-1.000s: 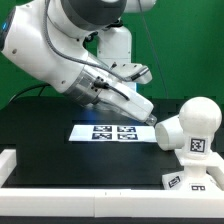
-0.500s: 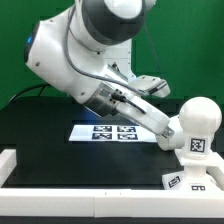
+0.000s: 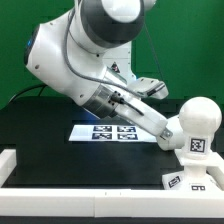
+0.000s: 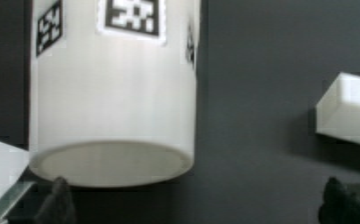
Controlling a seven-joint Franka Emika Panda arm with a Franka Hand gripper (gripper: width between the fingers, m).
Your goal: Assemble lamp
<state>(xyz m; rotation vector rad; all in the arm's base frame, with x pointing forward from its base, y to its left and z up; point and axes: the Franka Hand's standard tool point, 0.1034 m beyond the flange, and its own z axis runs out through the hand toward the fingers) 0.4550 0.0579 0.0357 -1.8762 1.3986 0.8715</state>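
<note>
**Arm reaching toward the shade lying between the fingers**

You are looking at the large white robot arm (image 3: 85,60) stretching from the exterior view's left down toward the right, over the black tabletop (image 3: 40,135). Below it, the thin flat white marker board (image 3: 112,133) is lying on the tabletop.

At the exterior view's right, the round matte white bulb with its ribbed neck (image 3: 193,128) is sitting on the flat square white base (image 3: 190,180), a black square tag showing on each.

The end effector (image 3: 163,130) is pointing at the shade behind the bulb; from this view you cannot tell whether it is touching it.

In the wrist view, a matte white, slightly tapering cylindrical part carrying black square tags, apparently the shade (image 4: 115,95), is lying on its side on the tabletop, its closed round end facing the camera. The dark fingertips (image 4: 44,200) are standing well apart at either side of the picture, gripping nothing. A further white part (image 4: 346,110) is lying near the shade, its identity unclear.
</note>
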